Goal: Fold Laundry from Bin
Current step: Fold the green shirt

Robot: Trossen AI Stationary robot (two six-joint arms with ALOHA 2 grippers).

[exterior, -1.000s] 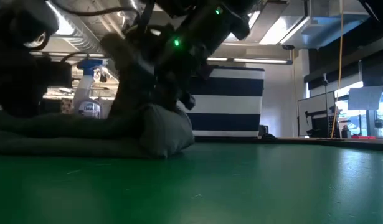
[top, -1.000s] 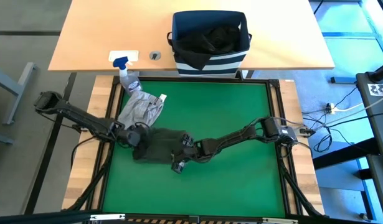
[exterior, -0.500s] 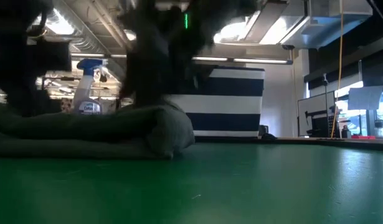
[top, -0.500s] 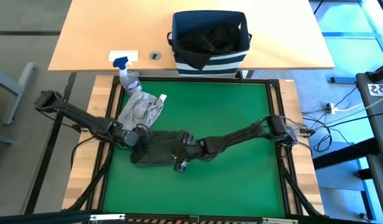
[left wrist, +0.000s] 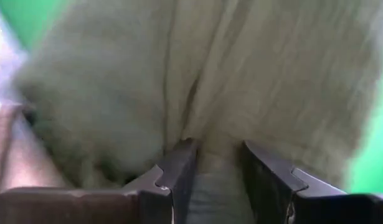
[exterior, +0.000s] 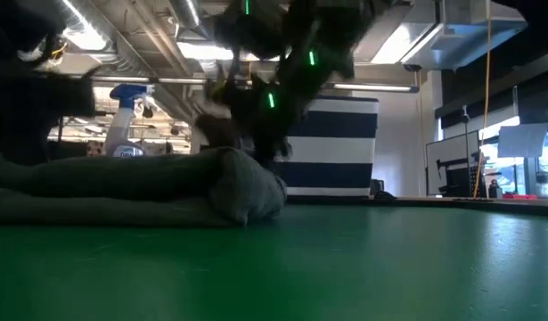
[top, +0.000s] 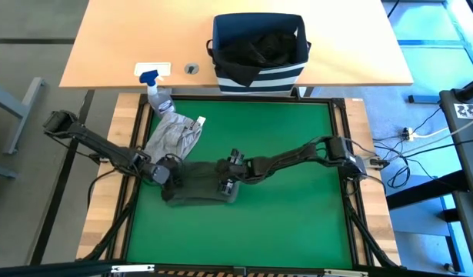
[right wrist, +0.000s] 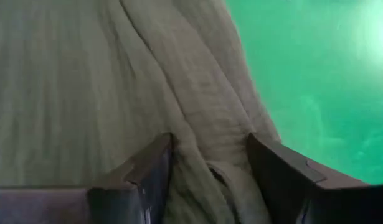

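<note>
The dark olive green garment [top: 198, 187] lies folded in a thick flat bundle on the green mat [top: 290, 215]; in the low view its rounded right end [exterior: 247, 187] rests on the mat. My left gripper [top: 168, 174] is part open at the garment's left end, my right gripper [top: 225, 174] part open over its right end. A light grey garment [top: 173, 135] lies crumpled at the mat's far left. The navy striped bin [top: 259, 68] stands on the wooden table beyond the mat, with a black garment [top: 259, 46] inside. My left gripper has its two fingers part open against the olive cloth [left wrist: 217, 163], slanting down from the table's left. The garment lies on the mat. My right gripper has its two fingers part open around a bunched ridge of the olive cloth [right wrist: 210, 155], slanting down from the table's right. The cloth runs on from the fingers in slack creases, lying on the mat.
A clear spray bottle with a blue nozzle [top: 155, 91] stands at the mat's far left corner, next to the grey garment. A small round fitting [top: 191, 68] sits in the wooden table. The mat's right half [top: 298, 154] shows bare green.
My right gripper has swung toward the table's far edge, from the garment's near right corner to its far right side, rolling as it went. The olive garment's right end has been drawn with it and now lies more squarely. The left end has stayed.
</note>
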